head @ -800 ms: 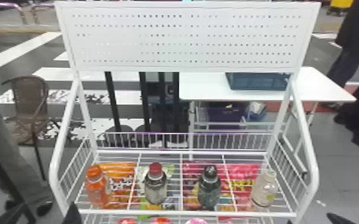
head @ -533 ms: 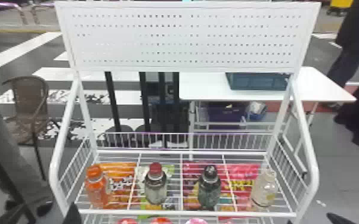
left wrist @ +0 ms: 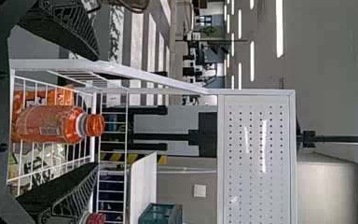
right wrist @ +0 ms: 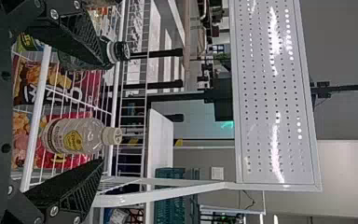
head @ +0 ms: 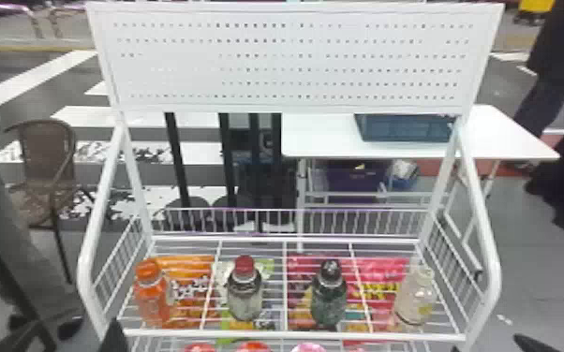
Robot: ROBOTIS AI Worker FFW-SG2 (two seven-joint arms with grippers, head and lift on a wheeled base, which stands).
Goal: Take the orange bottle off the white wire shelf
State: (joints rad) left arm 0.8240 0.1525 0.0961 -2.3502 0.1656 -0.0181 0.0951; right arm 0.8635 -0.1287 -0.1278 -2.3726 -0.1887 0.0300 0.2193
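The orange bottle [head: 152,299] stands upright at the left end of the white wire shelf [head: 295,333], with its orange cap on top, so its long side goes straight up and down. The left gripper [left wrist: 97,111] is the nearer one, in front of that same end of the shelf. Its two fingers are spread wide with nothing in them, one lined up with each side of the bottle. The bottle is ahead of them, not touching. So the next move should be to go forward over the shelf's front bar, keep the fingers on both sides, then squeeze and lift. The inner finger could bump the bottle if it goes in crooked. The right gripper [right wrist: 106,112] waits by the shelf's right end, its fingers spread too, too far over to help.
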